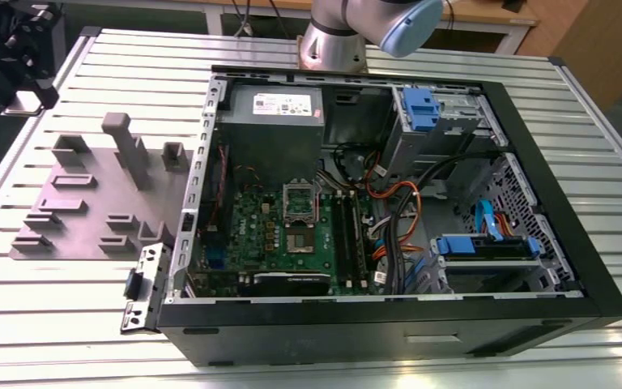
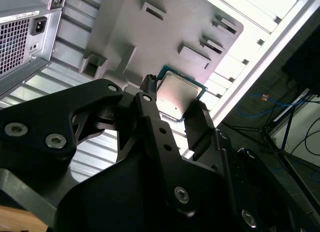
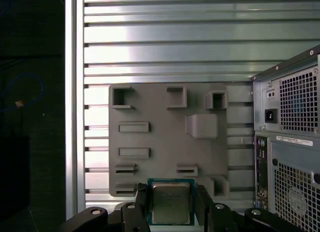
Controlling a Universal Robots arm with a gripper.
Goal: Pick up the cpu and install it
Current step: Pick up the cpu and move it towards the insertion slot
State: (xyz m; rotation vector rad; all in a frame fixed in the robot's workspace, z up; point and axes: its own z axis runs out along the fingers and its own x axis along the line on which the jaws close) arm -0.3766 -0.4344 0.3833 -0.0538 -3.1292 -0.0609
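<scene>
The end effector [image 3: 170, 209] is clamped on the cpu [image 3: 170, 201] by two opposite edges, above the grey tray [image 1: 95, 190], which lies at nine o'clock from the open computer case [image 1: 376, 328] in the exterior view. That thin edge grip may slip, tilting or dropping it.

Ribbed silver metal bench [image 1: 62, 332] is occupied by black open-sided computer case [image 1: 398, 328]. Grey moulded fixture plate with raised holders [image 1: 84, 203] is laid on bench just beside case, on exterior view's left. Housed inside case: green motherboard [image 1: 249, 223], grey metal power-supply box with white label [image 1: 273, 121], blue plastic drive brackets [image 1: 419, 104], orange cables [image 1: 398, 194].
</scene>
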